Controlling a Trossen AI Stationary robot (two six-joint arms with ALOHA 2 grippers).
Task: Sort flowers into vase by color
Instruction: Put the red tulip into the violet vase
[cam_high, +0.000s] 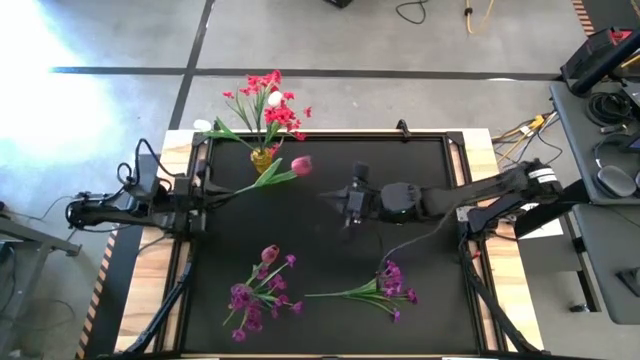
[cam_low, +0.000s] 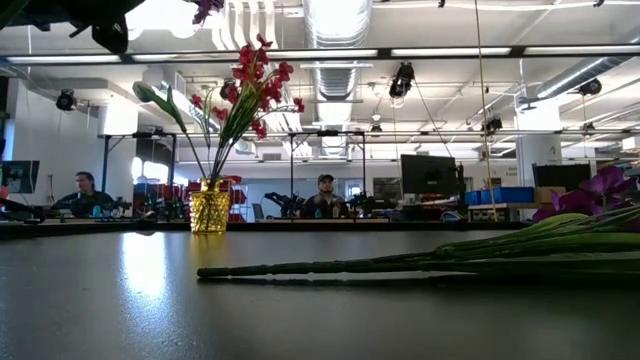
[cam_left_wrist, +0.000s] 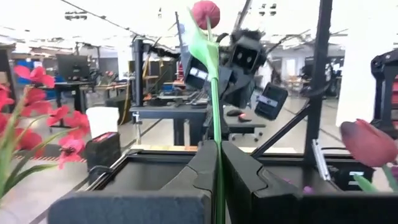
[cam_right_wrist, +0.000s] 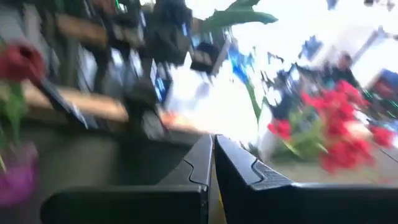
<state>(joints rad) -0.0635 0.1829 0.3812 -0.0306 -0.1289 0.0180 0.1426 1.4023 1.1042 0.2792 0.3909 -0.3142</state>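
The left jaws (cam_left_wrist: 217, 171) pinch the green stem of a red tulip (cam_high: 301, 165), its bloom held out over the dark surface (cam_high: 420, 200) near the far-left corner; in the left wrist view the stem rises straight up between the two dark fingers (cam_left_wrist: 193, 174) to the bud at the top. The right jaws (cam_high: 345, 205) are pressed together on nothing, hanging over the middle of the surface, just beside the tulip's bloom and apart from it; the right wrist view is blurred, but its two fingers (cam_right_wrist: 199, 162) meet with no stem between them. Beyond the tulip, a yellow vase (cam_high: 262, 158) stands at the far-left edge, holding red sprigs (cam_high: 275, 105) and two white buds (cam_high: 274, 99); the low view shows the vase upright with the sprigs fanning above it. On the near side, a purple bunch (cam_high: 255, 295) with a pink bud lies at the left; a second purple sprig (cam_high: 385, 285) lies at the right, stem pointing left, flat on the surface. Well beyond the surface, two people (cam_low: 325, 195) sit at desks in the room.
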